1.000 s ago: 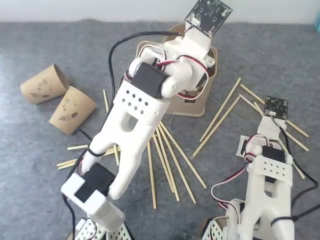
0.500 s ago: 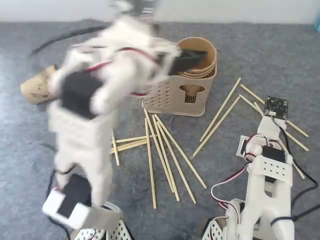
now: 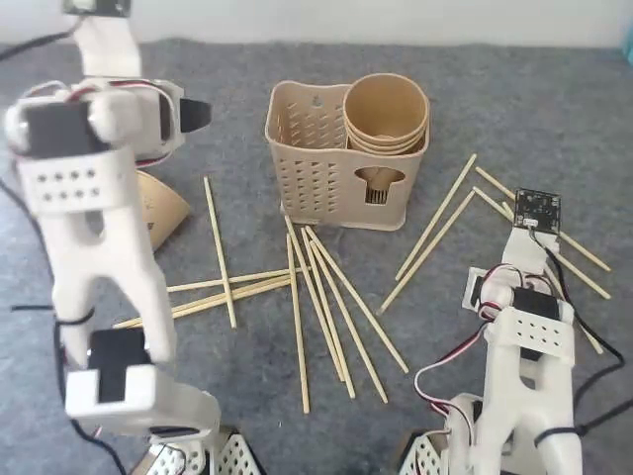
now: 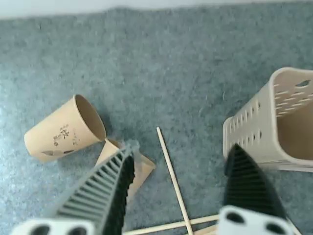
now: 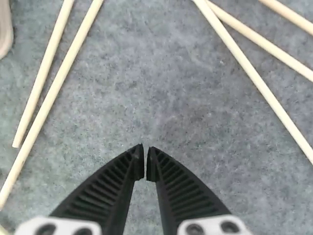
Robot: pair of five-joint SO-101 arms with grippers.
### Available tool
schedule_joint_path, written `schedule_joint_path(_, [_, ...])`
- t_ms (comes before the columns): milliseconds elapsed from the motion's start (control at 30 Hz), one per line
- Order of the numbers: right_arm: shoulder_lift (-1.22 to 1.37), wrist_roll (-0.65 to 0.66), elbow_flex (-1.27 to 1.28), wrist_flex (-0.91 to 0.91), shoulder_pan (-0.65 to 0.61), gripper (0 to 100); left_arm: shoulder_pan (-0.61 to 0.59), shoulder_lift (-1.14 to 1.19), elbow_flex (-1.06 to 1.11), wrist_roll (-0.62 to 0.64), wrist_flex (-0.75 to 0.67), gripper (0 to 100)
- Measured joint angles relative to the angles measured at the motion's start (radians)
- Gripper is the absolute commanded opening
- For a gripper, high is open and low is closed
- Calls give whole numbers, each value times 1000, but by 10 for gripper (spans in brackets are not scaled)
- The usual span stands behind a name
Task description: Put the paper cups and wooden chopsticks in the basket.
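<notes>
Inside the basket (image 3: 316, 173) a stack of paper cups (image 3: 386, 104) is sitting upright; two more cups (image 4: 63, 128) are lying on the carpet (image 5: 171, 73) among wooden chopsticks (image 3: 297, 307). Over them the left gripper (image 4: 182, 152) is hanging wide apart and empty, while the right gripper (image 5: 145, 159) is hovering pinched together on nothing.

Perforated plastic basket (image 3: 326, 163); matt paper cups (image 3: 386, 109); fuzzy grey carpet (image 3: 514, 89).

basket (image 3: 315, 183): free room beside stacked cups (image 3: 386, 107) | in front of basket: chopsticks (image 3: 326, 297) fanned
</notes>
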Motion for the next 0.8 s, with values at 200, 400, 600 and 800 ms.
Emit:
schedule_joint_path(200, [0,0,0,0,0,37,-20,161,91,0,-152,81])
schedule_joint_path(400, [0,0,0,0,-5,37,-25,351,101,2,-241,79])
schedule_joint_path(600, [0,0,0,0,-5,37,-25,480,101,3,-273,14])
schedule_joint_path(800, [0,0,0,0,-5,37,-23,549,101,-40,-278,10])
